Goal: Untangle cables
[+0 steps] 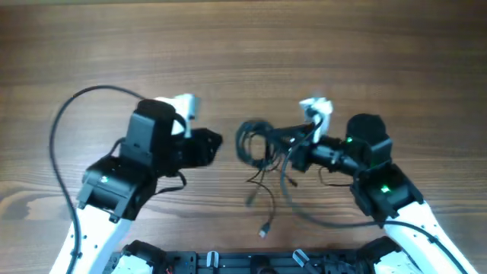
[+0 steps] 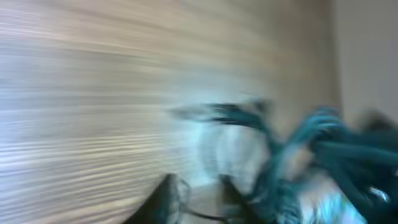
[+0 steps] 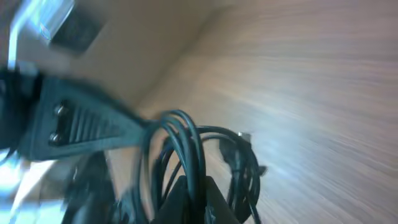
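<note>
Cables (image 1: 259,144) first: where do we find them?

We find them in one dark knot held above the wooden surface (image 1: 243,46), about the middle, between our two arms. Loose strands trail from the knot toward the near edge. One ends in a small plug (image 1: 264,230).

How many cords do we count?

We cannot say; the loops overlap too much. We pick out that one plug and a second loose end (image 1: 249,201) near it, too small to name.

What of the right jaws?

The right jaws sit at the right side of the knot, pressed together and pinching several loops. In the right wrist view, black loops arch up from the dark tips.

And the left jaws?

They hang just left of the knot, apart from it as far as we see. They are slightly spread, though from above they are one dark block, and the left wrist view is smeared.

What else is around, and what gets in the way?

We count two arms, the left arm (image 1: 122,175) and the right arm (image 1: 380,186). Two white blocks show, one white block (image 1: 186,105) on the left wrist and one on the right. One thick wire (image 1: 55,144) bows out from the left arm. One black rail (image 1: 228,262) runs along the near edge. From above, the right arm's front covers the knot's right part.
</note>
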You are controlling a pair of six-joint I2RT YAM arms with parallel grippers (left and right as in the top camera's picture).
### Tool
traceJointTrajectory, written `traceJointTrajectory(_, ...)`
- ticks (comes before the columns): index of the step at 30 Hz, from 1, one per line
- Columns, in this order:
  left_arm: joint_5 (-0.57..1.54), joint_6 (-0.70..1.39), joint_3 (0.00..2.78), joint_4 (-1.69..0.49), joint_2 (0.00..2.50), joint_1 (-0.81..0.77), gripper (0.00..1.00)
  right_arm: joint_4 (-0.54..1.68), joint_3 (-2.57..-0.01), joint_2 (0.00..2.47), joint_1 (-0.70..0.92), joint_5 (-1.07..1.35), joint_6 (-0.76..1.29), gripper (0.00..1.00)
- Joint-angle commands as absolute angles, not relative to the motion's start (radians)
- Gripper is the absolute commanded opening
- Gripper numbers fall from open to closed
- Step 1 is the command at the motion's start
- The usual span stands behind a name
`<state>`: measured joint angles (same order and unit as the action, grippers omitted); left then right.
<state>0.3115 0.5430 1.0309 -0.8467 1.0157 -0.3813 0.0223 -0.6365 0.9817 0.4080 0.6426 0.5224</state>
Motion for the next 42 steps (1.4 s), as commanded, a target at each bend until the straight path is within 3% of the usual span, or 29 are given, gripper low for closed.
traceJointTrajectory(1, 0.142, 0.838, 1.034, -0.87, 1.004, -0.318, 0.91, 0.079, -0.647, 0.963, 0.361, 0.488, 0.882, 0.04)
traceJointTrajectory(2, 0.152, 0.875, 1.034, -0.87, 1.01, -0.319, 1.0, 0.085, -0.647, 0.967, 0.361, 0.489, 0.94, 0.04)
traceJointTrajectory(3, 0.184, 0.888, 1.034, -0.865, 1.018, -0.324, 1.0, 0.087, -0.647, 0.971, 0.361, 0.498, 0.96, 0.04)
traceJointTrajectory(10, 0.289, 0.937, 1.034, -0.818, 1.129, -0.422, 1.0, 0.091, -0.647, 0.971, 0.361, 0.533, 1.028, 0.04)
traceJointTrajectory(14, 0.371, 0.937, 1.034, -0.661, 1.254, -0.523, 0.93, 0.104, -0.647, 0.972, 0.361, 0.566, 1.017, 0.04)
traceJointTrajectory(18, 0.366, 0.952, 1.034, -0.543, 1.338, -0.576, 0.73, 0.146, -0.647, 0.971, 0.361, 0.571, 0.982, 0.04)
traceJointTrajectory(23, 0.366, 0.954, 1.034, -0.521, 1.417, -0.585, 0.04, 0.165, -0.647, 0.971, 0.361, 0.586, 0.942, 0.04)
traceJointTrajectory(26, 0.335, 0.929, 1.034, -0.534, 1.416, -0.585, 0.04, 0.167, -0.647, 0.971, 0.361, 0.585, 0.896, 0.05)
traceJointTrajectory(27, 0.313, 0.914, 1.034, -0.535, 1.408, -0.583, 0.04, 0.173, -0.647, 0.971, 0.361, 0.585, 0.868, 0.16)
traceJointTrajectory(28, 0.297, 0.902, 1.034, -0.536, 1.396, -0.579, 0.04, 0.184, -0.647, 0.971, 0.361, 0.585, 0.842, 0.34)
traceJointTrajectory(29, 0.287, 0.897, 1.034, -0.536, 1.38, -0.57, 0.04, 0.193, -0.647, 0.971, 0.361, 0.586, 0.83, 0.55)
traceJointTrajectory(30, 0.285, 0.897, 1.034, -0.536, 1.349, -0.554, 0.04, 0.212, -0.647, 0.971, 0.361, 0.586, 0.805, 0.86)
traceJointTrajectory(31, 0.273, 0.897, 1.034, -0.538, 1.325, -0.54, 0.04, 0.225, -0.647, 0.971, 0.361, 0.586, 0.782, 1.0)
traceJointTrajectory(42, 0.147, 0.965, 1.034, -0.609, 1.163, -0.508, 0.04, 0.2, -0.647, 0.971, 0.452, 0.701, 0.557, 1.0)
